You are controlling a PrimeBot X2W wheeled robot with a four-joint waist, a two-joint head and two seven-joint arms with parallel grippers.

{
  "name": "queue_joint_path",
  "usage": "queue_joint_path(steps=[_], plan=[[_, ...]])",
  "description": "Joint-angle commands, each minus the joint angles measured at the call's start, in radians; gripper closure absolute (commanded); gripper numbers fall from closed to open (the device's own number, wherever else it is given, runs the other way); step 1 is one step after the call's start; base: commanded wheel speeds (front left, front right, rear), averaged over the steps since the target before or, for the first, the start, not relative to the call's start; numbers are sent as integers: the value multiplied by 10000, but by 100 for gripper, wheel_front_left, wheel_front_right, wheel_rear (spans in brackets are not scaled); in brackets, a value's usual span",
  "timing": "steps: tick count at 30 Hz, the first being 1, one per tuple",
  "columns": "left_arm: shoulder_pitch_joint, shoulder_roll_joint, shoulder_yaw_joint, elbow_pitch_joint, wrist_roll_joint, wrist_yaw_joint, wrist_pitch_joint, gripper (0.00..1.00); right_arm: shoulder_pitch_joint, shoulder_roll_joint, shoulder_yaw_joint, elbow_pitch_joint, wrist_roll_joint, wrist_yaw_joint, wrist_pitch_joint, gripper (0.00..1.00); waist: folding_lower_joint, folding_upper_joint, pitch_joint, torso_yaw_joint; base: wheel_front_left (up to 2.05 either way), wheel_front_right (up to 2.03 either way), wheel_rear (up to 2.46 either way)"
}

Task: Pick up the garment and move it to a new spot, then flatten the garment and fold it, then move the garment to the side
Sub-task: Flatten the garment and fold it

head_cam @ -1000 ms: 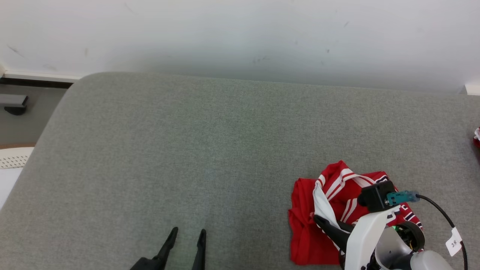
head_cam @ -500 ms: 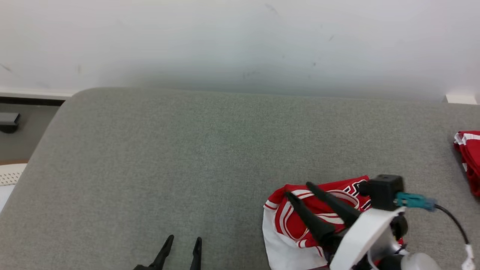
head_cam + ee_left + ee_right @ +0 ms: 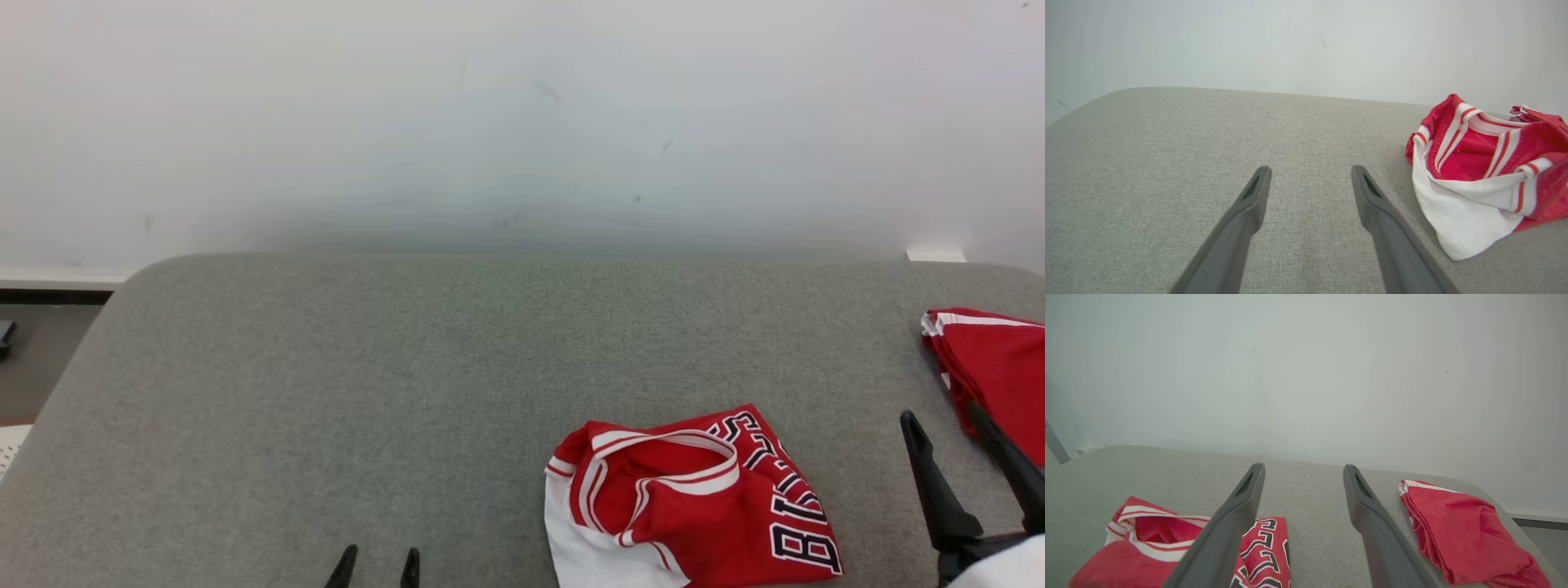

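A desk (image 3: 326, 392) with rounded far corners, covered in grey woven fabric, stands against a pale wall. Two things lie on it. A crumpled red and white garment (image 3: 694, 506) with dark lettering sits near the front edge, right of the middle. A folded red cloth (image 3: 992, 367) with white trim rests at the far right edge, well apart from the garment.

The garment (image 3: 694, 506) is bright red with red-and-white striped trim, a plain white panel, and black lettering outlined in white (block letters, some lost in the folds). The other cloth (image 3: 992, 367) is red, white-edged. The cushion (image 3: 367, 392) is flecked grey; the wall (image 3: 490, 122) is off-white, faintly scuffed.
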Motion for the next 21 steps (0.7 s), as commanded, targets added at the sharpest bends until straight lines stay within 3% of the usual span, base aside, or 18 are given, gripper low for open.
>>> queue_joint_path(steps=[1, 5, 6, 7, 8, 9, 21], plan=[[171, 32, 51, -35, 79, 37, -17, 0, 216, -181, -136, 177, -242, -2, -230, 0, 1, 0, -73, -61, 0, 0, 0], [288, 34, 144, -113, 162, 17, -17, 0, 483, -258, -475, 1115, -798, 0, -995, 0, 1, 0, -128, -136, 0, 0, 0], [321, 32, 156, -120, 174, 3, -17, 0, 450, -214, -459, 1339, -814, 0, -1082, 9, 1, 0, -125, -145, 0, 0, 0], [332, 32, 160, -135, 198, -13, -17, 0, 350, -185, -367, 1527, -773, 0, -1144, 64, 1, 0, -112, -145, 0, 0, 0], [324, 32, 160, -152, 216, -34, -17, 0, 199, -172, -225, 1652, -709, 0, -1200, 94, 1, 0, -84, -138, 0, 0, 0], [301, 34, 168, -166, 244, -56, -17, 0, 34, -168, -11, 1785, -618, 0, -1190, 100, 1, 0, -42, -129, 0, 0, 0], [-99, 34, 32, -49, 95, -184, -17, 0, -2115, 586, 2576, 4908, -717, -5, -881, 100, 1, 0, 477, 208, 0, 0, 0]])
